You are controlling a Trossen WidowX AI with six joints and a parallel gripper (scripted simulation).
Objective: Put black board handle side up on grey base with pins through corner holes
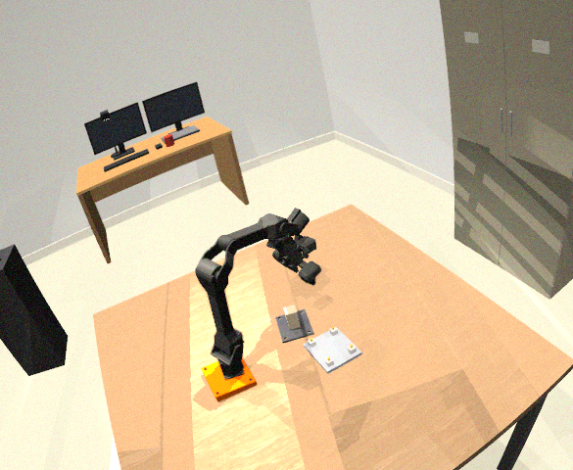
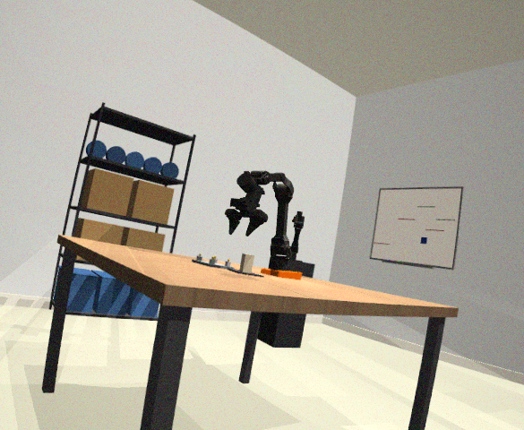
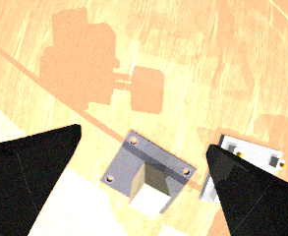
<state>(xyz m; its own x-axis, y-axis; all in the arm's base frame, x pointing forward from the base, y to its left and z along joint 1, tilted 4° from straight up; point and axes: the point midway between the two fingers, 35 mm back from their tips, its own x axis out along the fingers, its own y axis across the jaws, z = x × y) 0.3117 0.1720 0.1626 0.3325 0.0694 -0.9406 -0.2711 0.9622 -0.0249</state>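
Observation:
The flat dark board (image 1: pixel 289 335) (image 3: pixel 119 167) (image 2: pixel 246 262) lies on the table with its pale square handle (image 1: pixel 291 317) (image 3: pixel 149 199) upward. Three corner holes show in the wrist view; the handle hides the fourth corner. The grey base (image 1: pixel 331 349) (image 3: pixel 257 151) lies beside the board, its four posts with gold pins pointing up. My gripper (image 2: pixel 240 234) (image 3: pixel 145 141) is open and empty, high above the table and pointing down. In the wrist view the board shows between and beyond the fingers, and the right finger hides part of the base.
The arm's orange mounting plate (image 1: pixel 229 380) (image 2: pixel 281 273) is on the wooden table (image 1: pixel 403 304) (image 2: pixel 159 268), near the board. A desk with monitors, a tall cabinet (image 1: pixel 519 126) and a shelf rack stand away from the table.

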